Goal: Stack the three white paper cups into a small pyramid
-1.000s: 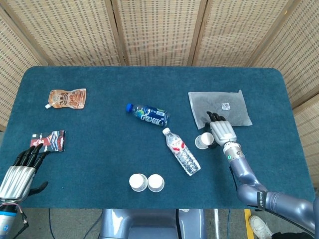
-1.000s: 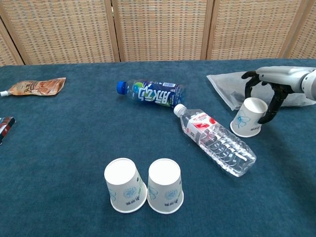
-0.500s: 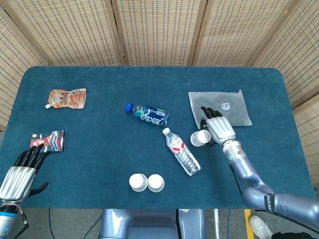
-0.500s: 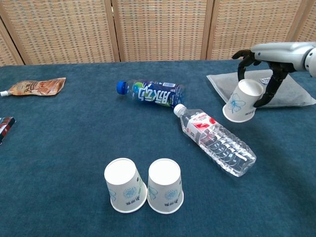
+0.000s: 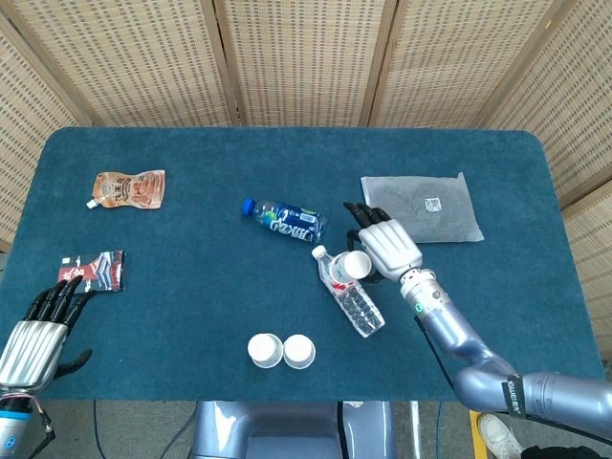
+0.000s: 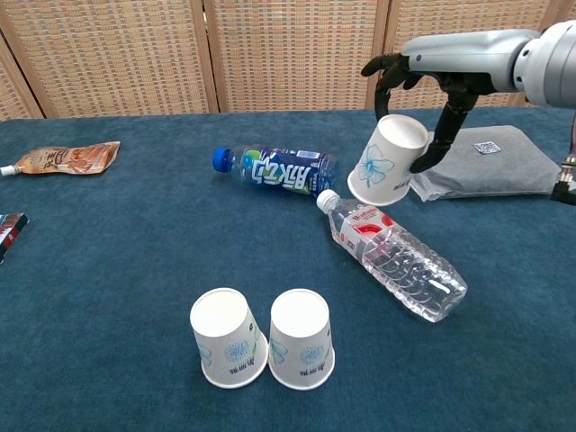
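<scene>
We see the right hand (image 6: 430, 79) gripping a white paper cup (image 6: 389, 160), tilted, in the air above the clear water bottle's (image 6: 399, 262) cap end. Two more upside-down cups (image 6: 264, 337) stand touching near that bottle, toward the table's front edge. Our left hand (image 5: 40, 331) rests far from it, fingers spread, holding nothing.

- Right hand (image 5: 387, 247): pale silver-grey back plate, black fingers (image 6: 447, 117).
- Right arm (image 5: 459, 339): glossy blue-grey tube segments, small green light at the wrist, black band near the elbow.
- Left hand (image 5: 33, 339): ribbed silver back, black fingers.
</scene>
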`<state>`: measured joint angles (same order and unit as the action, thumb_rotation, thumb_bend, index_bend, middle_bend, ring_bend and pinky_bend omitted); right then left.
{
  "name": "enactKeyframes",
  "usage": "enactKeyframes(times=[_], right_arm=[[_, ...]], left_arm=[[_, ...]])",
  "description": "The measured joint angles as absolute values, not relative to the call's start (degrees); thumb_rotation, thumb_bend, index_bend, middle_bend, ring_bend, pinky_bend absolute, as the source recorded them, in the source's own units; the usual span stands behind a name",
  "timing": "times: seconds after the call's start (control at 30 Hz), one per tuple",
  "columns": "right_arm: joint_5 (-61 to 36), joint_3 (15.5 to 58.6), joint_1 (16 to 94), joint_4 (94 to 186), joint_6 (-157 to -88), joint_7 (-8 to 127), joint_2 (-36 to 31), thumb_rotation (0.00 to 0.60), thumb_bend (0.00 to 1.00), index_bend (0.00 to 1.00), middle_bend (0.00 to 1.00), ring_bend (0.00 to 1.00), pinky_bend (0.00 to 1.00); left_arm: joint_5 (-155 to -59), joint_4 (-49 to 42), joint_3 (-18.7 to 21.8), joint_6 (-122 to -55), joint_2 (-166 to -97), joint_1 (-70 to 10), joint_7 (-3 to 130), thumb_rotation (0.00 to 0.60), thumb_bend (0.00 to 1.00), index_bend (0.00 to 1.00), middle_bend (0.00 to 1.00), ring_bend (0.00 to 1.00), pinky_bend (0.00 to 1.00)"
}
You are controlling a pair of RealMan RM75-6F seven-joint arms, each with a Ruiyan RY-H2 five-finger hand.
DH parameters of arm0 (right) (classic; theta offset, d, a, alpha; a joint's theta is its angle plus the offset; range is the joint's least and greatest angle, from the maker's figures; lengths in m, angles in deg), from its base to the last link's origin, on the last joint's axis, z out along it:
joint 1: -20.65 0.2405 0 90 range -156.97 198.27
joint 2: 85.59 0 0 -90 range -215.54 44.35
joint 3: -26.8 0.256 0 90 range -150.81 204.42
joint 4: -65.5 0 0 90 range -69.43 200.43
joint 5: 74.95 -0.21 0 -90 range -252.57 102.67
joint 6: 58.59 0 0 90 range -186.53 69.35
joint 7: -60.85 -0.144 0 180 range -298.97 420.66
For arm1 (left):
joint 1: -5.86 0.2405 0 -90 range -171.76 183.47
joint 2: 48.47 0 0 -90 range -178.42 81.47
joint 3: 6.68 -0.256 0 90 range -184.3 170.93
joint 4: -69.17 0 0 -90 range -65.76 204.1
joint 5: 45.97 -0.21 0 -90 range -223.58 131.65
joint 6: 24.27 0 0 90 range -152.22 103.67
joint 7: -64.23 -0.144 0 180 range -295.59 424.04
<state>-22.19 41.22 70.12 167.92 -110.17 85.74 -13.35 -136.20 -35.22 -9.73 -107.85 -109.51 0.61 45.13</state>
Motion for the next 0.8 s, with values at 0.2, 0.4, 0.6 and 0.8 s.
enactKeyframes(times=[0.2,0.4,0.6,0.8], right_arm=[[-20.3,40.7,71.3,174.0,-108.4,85.2,-14.5,0.6,0.2,0.52,0.04,0.0,0.18],[-17.9,39.9,72.5,178.3,-107.4,84.5,-15.1,0.6,0.2,0.53,0.04,0.0,0.18],[-18.0,39.1,73.9,179.8,-106.9,84.3,-14.8,0.6,0.2,0.53,0.04,0.0,0.18],[-18.7,38.4,74.9,180.6,-107.0,84.6,-13.0,0.6,0.2,0.53,0.04,0.0,0.18]], left_arm=[[-136.7,-35.2,-9.8,-108.0,-109.3,0.8,45.5,0.6,0.23,0.14,0.0,0.0,0.09],[-137.1,-35.2,-9.8,-107.9,-109.2,0.9,45.8,0.6,0.23,0.14,0.0,0.0,0.1],[-137.2,-35.2,-9.7,-107.9,-109.2,1.0,46.0,0.6,0.23,0.14,0.0,0.0,0.1],[-137.6,-35.2,-9.8,-107.7,-109.2,1.0,45.9,0.6,0.23,0.14,0.0,0.0,0.09]])
